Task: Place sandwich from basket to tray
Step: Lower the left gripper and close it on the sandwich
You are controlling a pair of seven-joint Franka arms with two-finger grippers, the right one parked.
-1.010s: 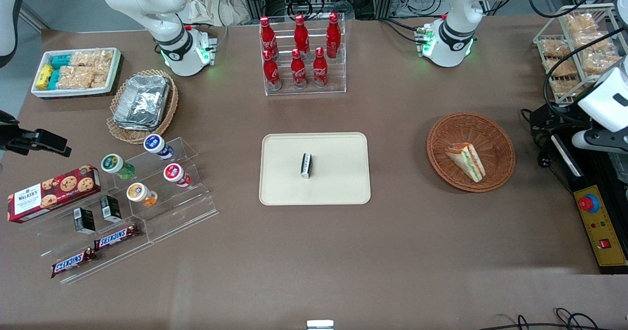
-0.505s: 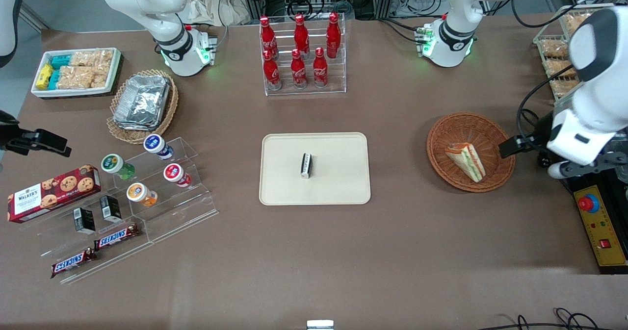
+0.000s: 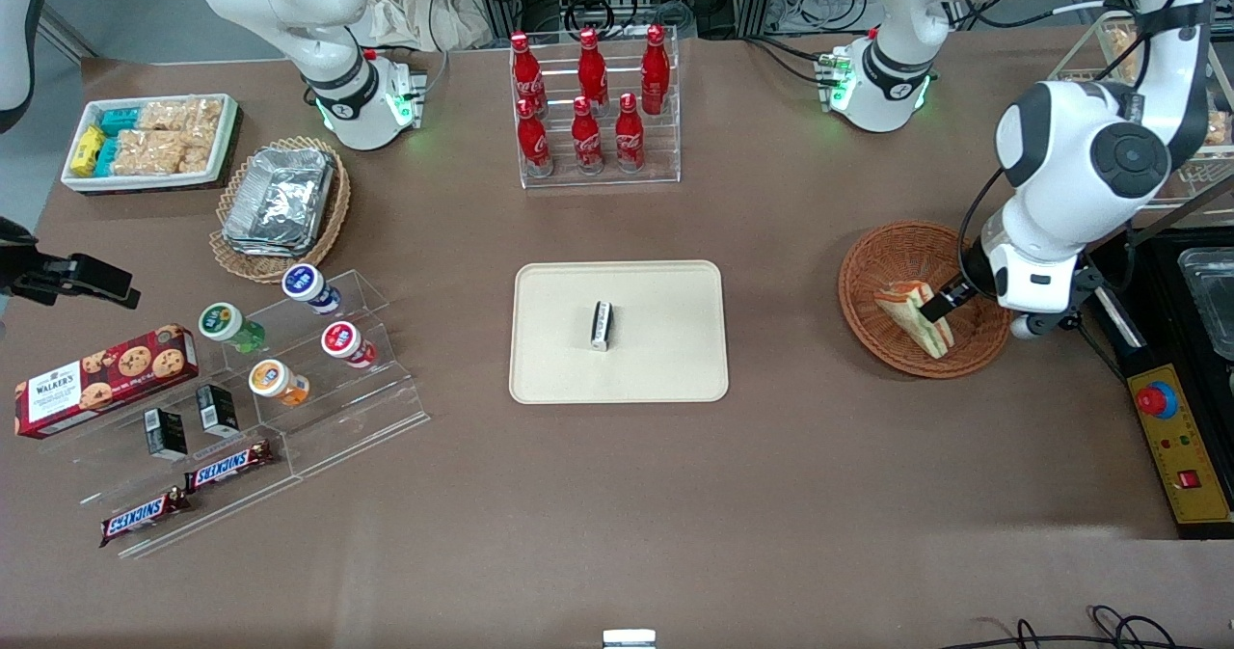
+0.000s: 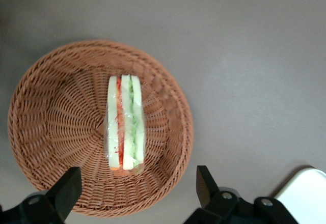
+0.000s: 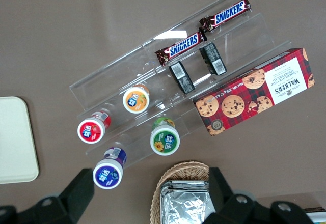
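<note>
Even, soft overhead light fills the room. Around the basket (image 3: 924, 299) shadows stay faint. The gripper (image 4: 136, 196), fingers spread wide above the basket, looks sharp, while the sandwich (image 4: 125, 123) wrap shows slight glare.

"SNICKERS" on 2 bars (image 5: 224, 13), "WALKERS" on the red tartan cookie box (image 5: 254, 92), Coca-Cola script on red bottles (image 3: 587, 99)

Hidden or cut off, as I see it from the console:

- sandwich (image 3: 914, 315): part covered by the gripper (image 3: 937, 304) in the front view.
- basket (image 3: 872, 268): rim toward the working arm hidden under the arm.
- gripper (image 4: 135, 193): finger bases run off the wrist picture's edge.
- small dark pack (image 3: 602, 325) on the tray (image 3: 665, 360): label too small to read.
</note>
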